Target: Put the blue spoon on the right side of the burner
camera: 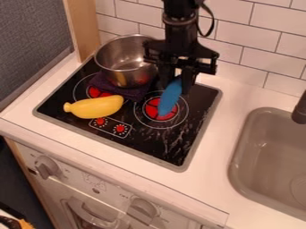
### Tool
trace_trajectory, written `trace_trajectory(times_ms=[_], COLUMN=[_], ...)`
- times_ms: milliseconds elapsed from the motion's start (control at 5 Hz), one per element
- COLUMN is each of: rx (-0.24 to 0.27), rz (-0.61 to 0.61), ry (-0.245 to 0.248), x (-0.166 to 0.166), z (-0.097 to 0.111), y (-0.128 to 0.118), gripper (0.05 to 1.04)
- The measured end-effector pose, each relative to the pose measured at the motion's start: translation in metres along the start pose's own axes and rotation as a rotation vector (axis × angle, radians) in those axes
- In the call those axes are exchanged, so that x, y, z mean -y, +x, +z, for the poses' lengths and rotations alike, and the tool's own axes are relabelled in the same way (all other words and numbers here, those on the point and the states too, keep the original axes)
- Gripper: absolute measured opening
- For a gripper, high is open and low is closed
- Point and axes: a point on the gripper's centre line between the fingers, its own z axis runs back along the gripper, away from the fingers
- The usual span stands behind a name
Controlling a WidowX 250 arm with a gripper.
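The pincer (175, 86) grips the blue spoon (170, 98) over a red burner (151, 108), and the oven front (76, 177) bears markings (too small to read).

You have one black robot gripper (177, 80) and one long blue spoon (170, 97). Count one round silver metal pot (122, 60), one yellow, bulging, narrow-necked toy vegetable (95, 107) and one dark purple cloth (134, 91). Your one black, glossy, flat stovetop (149, 145) carries two round burners (161, 108) with red centres, plus two small red round dials (120, 129). Below, you get two large grey round knobs (46, 167). To the right, you have one rounded grey-beige sink (239, 147) and one dark faucet (300, 109)
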Motion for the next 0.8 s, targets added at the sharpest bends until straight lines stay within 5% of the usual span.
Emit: trace_trajectory(times_ms=[400,800], rx=[-0.085,-0.095], rz=[0.009,-0.052], ry=[-0.092,-0.029], x=[-0.014,-0.012], z=[-0.057,-0.068], y=[0.016,0.018], gripper=[0.375,0.452])
